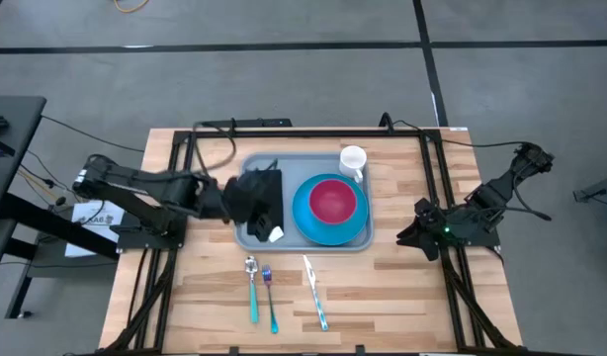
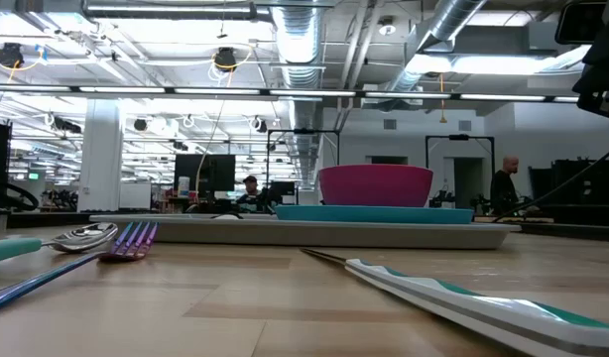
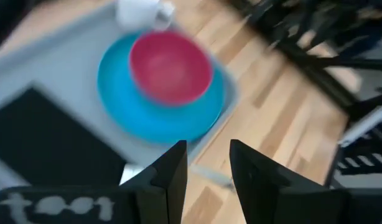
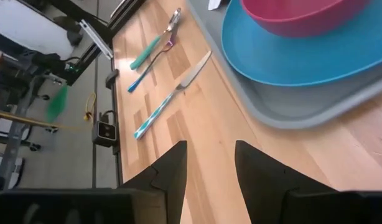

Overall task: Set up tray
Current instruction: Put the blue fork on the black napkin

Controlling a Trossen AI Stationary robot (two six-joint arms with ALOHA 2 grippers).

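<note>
The grey-blue tray (image 1: 284,166) lies flat on the middle of the wooden table. On it are a black napkin (image 1: 270,213) at its left, a bright-blue plate (image 1: 308,223) with a pink bowl (image 1: 332,200) in it, and a white cup (image 1: 353,159) in the far right corner. My left gripper (image 1: 252,198) hovers over the napkin, open; in its wrist view the left gripper (image 3: 208,165) shows a clear gap with nothing in it. My right gripper (image 1: 410,235) waits to the right of the tray, open, and the right gripper (image 4: 209,162) is over bare wood.
A spoon (image 1: 252,287), a fork (image 1: 270,299) and a knife (image 1: 315,293) lie on the table between the tray and the near edge. Black frame rails run along the table's left, right and far sides. Bare wood lies right of the tray.
</note>
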